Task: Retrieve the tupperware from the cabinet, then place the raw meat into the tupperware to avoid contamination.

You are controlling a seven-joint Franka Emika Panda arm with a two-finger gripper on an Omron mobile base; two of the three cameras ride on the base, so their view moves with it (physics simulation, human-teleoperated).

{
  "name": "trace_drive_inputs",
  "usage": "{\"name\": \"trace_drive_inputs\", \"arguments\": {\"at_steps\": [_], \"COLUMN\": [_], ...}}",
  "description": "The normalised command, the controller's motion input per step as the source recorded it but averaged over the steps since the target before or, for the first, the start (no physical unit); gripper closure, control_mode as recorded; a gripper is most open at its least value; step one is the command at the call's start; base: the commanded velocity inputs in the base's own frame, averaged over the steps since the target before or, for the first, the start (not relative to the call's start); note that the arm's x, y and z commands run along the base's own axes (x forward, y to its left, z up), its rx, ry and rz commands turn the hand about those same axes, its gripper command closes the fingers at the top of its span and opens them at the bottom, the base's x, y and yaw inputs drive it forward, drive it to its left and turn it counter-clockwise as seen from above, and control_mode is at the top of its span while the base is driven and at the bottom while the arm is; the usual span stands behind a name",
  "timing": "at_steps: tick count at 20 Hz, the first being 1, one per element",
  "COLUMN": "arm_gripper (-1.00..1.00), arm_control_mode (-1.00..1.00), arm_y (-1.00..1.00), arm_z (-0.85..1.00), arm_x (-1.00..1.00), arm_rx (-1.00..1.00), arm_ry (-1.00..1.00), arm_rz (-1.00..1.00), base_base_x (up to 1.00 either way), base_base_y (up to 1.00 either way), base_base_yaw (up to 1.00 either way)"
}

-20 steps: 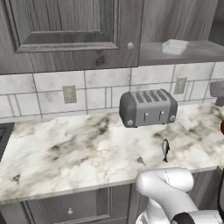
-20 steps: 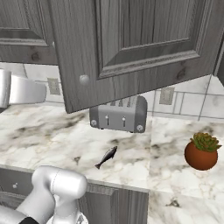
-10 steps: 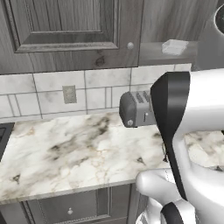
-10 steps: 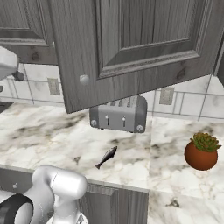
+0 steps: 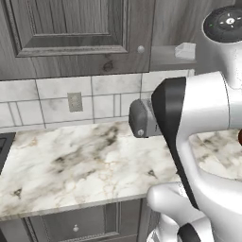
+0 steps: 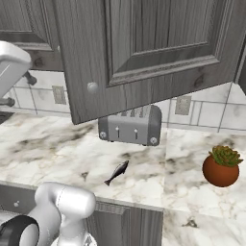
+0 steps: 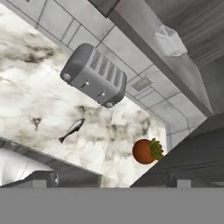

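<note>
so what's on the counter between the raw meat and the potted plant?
Nothing: bare marble between the raw meat and the potted plant in the right base view.

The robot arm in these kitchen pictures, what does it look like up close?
The arm is made of smooth, glossy white rounded shells joined by black bands. One joint ends in a round dark cap with small pale markings. No loose cables show. Its rounded white elbow also shows.

Kitchen: marble counter (image 6: 57,149), toaster (image 6: 130,126), wall cabinet (image 6: 144,48).
</note>
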Motion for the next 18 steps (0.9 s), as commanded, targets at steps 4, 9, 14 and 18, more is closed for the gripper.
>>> {"name": "trace_drive_inputs", "arguments": {"at_steps": [4,9,14,18], "arm_gripper": [-1.00,-1.00,-1.00,-1.00], "arm_control_mode": [-1.00,-1.00,-1.00,-1.00], "arm_y": [-0.07,-0.38,-0.40,-0.11], "arm_z": [-0.16,-0.12,0.00,0.13], "arm_x": [0.26,0.31,0.09,0.00], "arm_rx": [-0.18,-0.11,-0.04,-0.04], "arm_ry": [0.02,0.06,0.11,0.21], "arm_rz": [0.00,0.01,-0.05,-0.16], "base_base_x": [0.00,0.00,0.00,0.00], "base_base_y": [0.00,0.00,0.00,0.00], "base_base_yaw": [0.00,0.00,0.00,0.00]}}
